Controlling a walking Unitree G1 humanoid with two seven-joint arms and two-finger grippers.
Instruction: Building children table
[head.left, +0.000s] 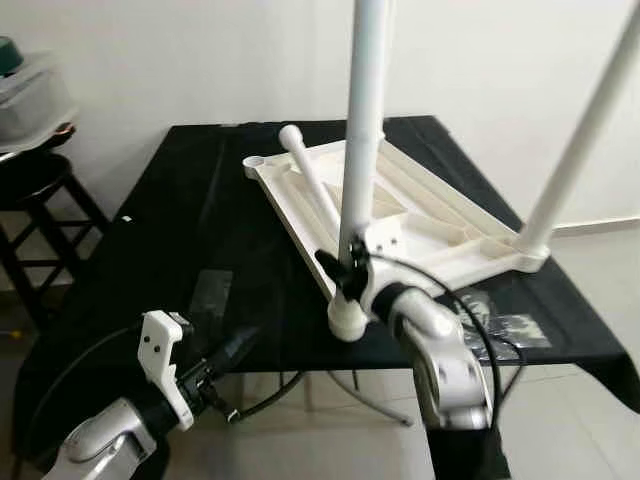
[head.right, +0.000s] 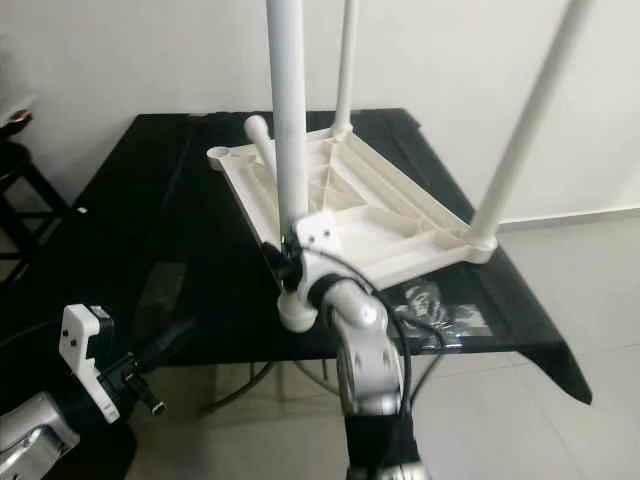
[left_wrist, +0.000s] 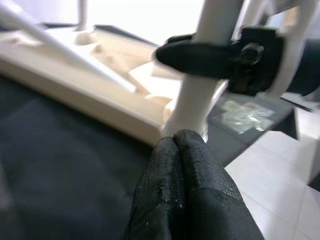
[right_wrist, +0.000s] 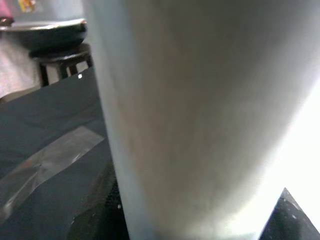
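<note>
The white children's table top lies upside down on a black table. A white leg stands upright in its near corner socket. My right gripper is shut around that leg just above the socket, and the leg looms close in the right wrist view. Two more legs stand upright, one at the right corner and one at the far corner. A loose leg lies slanted across the underside. My left gripper is low at the black table's front edge, fingers pressed together on nothing, pointing at the near socket.
A clear bag of hardware lies on the black table at front right. A strip of clear plastic lies at front left. A dark stool with a container on it stands at the left. Tiled floor runs to the right.
</note>
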